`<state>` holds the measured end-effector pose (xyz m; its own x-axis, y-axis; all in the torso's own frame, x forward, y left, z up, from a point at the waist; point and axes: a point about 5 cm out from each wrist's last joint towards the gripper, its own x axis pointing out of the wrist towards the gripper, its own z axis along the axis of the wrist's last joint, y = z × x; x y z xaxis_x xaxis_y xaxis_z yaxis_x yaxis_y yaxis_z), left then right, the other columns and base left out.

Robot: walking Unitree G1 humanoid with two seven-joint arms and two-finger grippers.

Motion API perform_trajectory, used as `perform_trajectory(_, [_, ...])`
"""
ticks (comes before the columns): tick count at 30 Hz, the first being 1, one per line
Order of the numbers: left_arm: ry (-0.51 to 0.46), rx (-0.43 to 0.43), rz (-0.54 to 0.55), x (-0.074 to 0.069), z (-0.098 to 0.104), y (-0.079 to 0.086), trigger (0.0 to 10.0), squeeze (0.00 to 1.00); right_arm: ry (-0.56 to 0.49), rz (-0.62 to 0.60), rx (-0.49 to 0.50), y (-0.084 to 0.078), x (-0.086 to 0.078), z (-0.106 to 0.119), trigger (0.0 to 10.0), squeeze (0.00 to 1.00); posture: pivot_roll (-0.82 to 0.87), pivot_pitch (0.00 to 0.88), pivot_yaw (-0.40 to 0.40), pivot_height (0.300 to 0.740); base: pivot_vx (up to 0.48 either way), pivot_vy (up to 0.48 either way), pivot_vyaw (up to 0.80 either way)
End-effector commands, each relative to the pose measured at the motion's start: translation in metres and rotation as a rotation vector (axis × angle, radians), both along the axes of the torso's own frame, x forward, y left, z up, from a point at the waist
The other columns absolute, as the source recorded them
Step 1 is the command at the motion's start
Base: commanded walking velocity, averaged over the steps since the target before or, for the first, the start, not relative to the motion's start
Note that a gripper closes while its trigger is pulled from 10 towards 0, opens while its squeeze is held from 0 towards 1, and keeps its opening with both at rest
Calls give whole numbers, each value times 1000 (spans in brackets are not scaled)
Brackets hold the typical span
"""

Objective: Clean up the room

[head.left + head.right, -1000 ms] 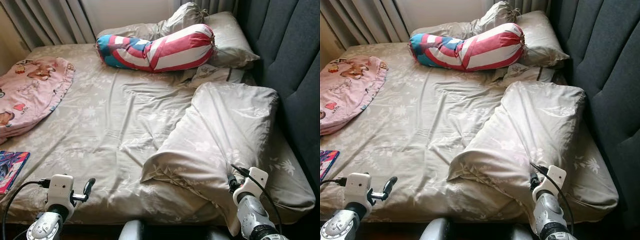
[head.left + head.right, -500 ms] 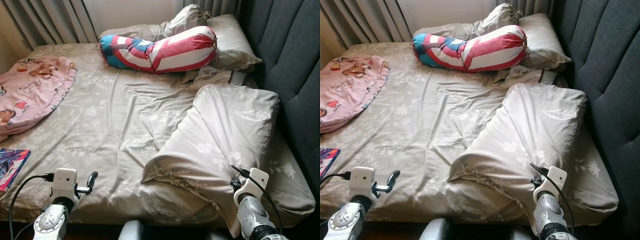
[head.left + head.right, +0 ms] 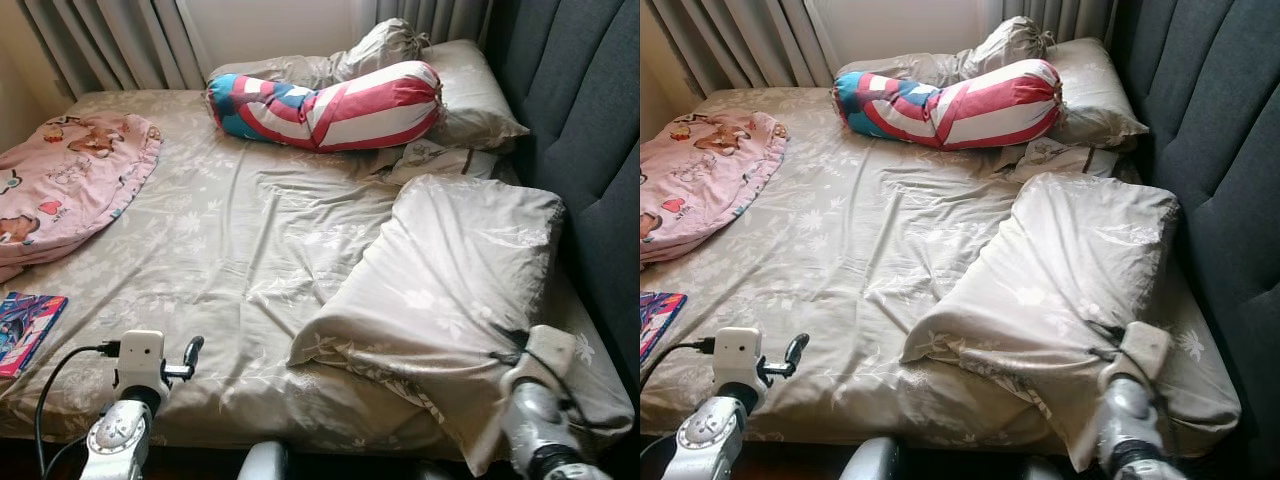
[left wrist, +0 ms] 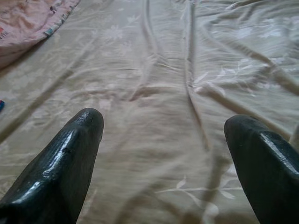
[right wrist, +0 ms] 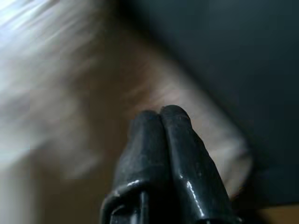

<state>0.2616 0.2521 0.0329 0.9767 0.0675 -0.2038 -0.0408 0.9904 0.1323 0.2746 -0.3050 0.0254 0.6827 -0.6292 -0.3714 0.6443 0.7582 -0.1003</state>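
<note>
A crumpled beige duvet [image 3: 450, 280] lies bunched on the right half of the bed, over a wrinkled beige sheet [image 3: 240, 230]. My left gripper [image 4: 163, 121] hovers low over the sheet near the bed's front edge, fingers [image 3: 190, 350] wide apart and open, holding nothing. My right arm's wrist [image 3: 540, 395] is blurred at the duvet's near right corner. Its gripper [image 5: 161, 114] is shut, fingers pressed together with nothing between them, in front of blurred pale fabric and the dark headboard.
A red, white and blue striped bolster [image 3: 330, 105] lies across the far end, with beige pillows [image 3: 470, 90] behind it. A pink cartoon blanket [image 3: 60, 185] and a colourful book [image 3: 25, 325] lie at the left. A dark padded headboard [image 3: 590, 120] runs along the right; curtains [image 3: 110, 40] hang behind.
The camera has shifted slightly, sliding the whole scene down and right. My right arm has swung to the right along the duvet's corner and is blurred. The left arm has barely moved.
</note>
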Motion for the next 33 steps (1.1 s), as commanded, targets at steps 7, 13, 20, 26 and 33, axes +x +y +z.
perform_trajectory(7, [5, 0, 10, 1, -5, -1, 10000, 0, -118, -140, -124, -50, 6, 49, 0, 0, -8, 0, 28, 640, 0, 0, 0])
perform_trajectory(13, [7, 3, 10, 1, -6, -1, 10000, 0, -163, 82, 84, -1, 23, 26, 10000, 0, 0, 0, 28, 640, 0, 0, 0])
perform_trajectory(20, [3, 14, 6, -1, -6, 3, 10000, 0, -84, 145, 217, 37, 15, -7, 10000, 1000, 20, 0, 33, 640, 0, 0, 0])
perform_trajectory(26, [4, 24, 8, -2, -5, 7, 10000, 0, -77, 194, 235, 42, 14, -10, 10000, 1000, 18, 0, 33, 640, 0, 0, 0])
perform_trajectory(33, [8, 23, 2, -3, -7, 5, 10000, 0, -94, 209, 239, 42, 15, -9, 10000, 1000, 15, 0, 36, 640, 0, 0, 0])
